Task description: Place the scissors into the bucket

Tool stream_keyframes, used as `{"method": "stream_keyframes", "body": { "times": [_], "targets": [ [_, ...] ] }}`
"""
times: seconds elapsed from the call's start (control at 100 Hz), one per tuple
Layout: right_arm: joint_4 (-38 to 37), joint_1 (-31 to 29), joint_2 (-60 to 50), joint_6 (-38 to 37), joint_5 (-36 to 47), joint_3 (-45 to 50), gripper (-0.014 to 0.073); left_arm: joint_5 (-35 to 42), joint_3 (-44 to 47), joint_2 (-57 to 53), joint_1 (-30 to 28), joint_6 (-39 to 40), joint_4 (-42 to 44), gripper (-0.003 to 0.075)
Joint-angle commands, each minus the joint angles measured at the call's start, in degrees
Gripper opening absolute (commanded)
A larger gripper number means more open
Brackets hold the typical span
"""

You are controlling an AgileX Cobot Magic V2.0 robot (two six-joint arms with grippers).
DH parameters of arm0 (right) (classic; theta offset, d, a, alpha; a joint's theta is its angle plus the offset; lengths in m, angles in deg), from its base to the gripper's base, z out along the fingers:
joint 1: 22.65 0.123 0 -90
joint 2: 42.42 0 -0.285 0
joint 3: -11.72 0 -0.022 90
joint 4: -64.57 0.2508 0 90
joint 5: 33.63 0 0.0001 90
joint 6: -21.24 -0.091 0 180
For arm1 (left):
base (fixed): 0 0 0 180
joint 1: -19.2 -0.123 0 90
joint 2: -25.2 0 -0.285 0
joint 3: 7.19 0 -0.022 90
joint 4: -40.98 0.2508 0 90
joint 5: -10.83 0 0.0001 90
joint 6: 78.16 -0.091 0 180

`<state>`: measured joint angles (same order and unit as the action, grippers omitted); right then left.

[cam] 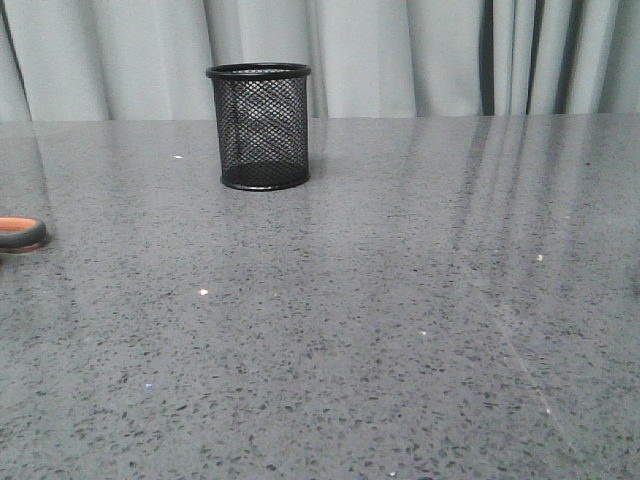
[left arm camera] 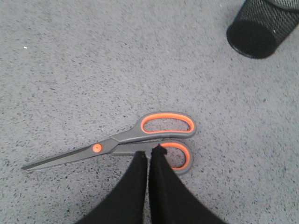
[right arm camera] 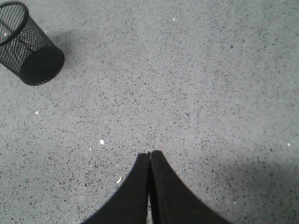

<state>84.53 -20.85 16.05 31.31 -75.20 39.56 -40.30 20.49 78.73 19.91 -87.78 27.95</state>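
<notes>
Front view shows the grey speckled surface carrying the black mesh bucket, which stands upright toward the back, left of centre, while one orange-lined handle loop of the scissors shows at the far left edge, well apart from it. Seen from the left wrist, the scissors lie flat and closed with the left gripper over the nearer handle loop, its jaws pressed together, though whether they pinch the loop I cannot tell. Right gripper hangs over bare surface, jaws together and empty.
</notes>
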Motion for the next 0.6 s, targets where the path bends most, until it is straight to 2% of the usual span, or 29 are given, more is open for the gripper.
{"method": "stream_keyframes", "body": {
  "times": [0.0,0.04,0.11,0.16,0.21,0.31,0.39,0.59],
  "targets": [
    [2.22,-0.34,0.06,2.78,2.61,-2.65,0.0024,2.19,-2.33,0.4,-0.09,-3.69,-4.04,-0.0015],
    [2.53,-0.34,0.06,3.03,2.61,-2.76,0.0076,2.19,-2.33,0.66,-0.09,-4.94,-4.94,-0.0002],
    [2.65,-0.34,0.06,3.03,2.57,-2.89,0.0225,2.19,-2.33,0.77,-0.09,-6.95,-5.97,0.0043],
    [2.65,-0.34,0.06,3.03,2.57,-2.89,0.0355,2.19,-2.33,0.91,-0.09,-7.17,-6.11,0.0105],
    [2.65,-0.34,0.06,3.03,2.57,-2.89,0.0429,2.08,-2.33,1.32,-0.09,-7.62,-6.24,0.0165],
    [2.65,-0.34,0.06,3.16,2.57,-2.89,0.0447,2.08,-2.33,1.44,-0.09,-8.09,-6.89,0.0284],
    [2.65,-0.34,0.06,3.16,2.57,-2.89,0.0447,1.13,-2.96,2.22,-0.09,-8.19,-6.89,0.0342],
    [2.65,-0.34,0.06,3.34,2.57,-2.89,0.0447,-5.43,-7.88,9.5,-0.09,-14.36,-6.89,0.0349]
  ]
}}
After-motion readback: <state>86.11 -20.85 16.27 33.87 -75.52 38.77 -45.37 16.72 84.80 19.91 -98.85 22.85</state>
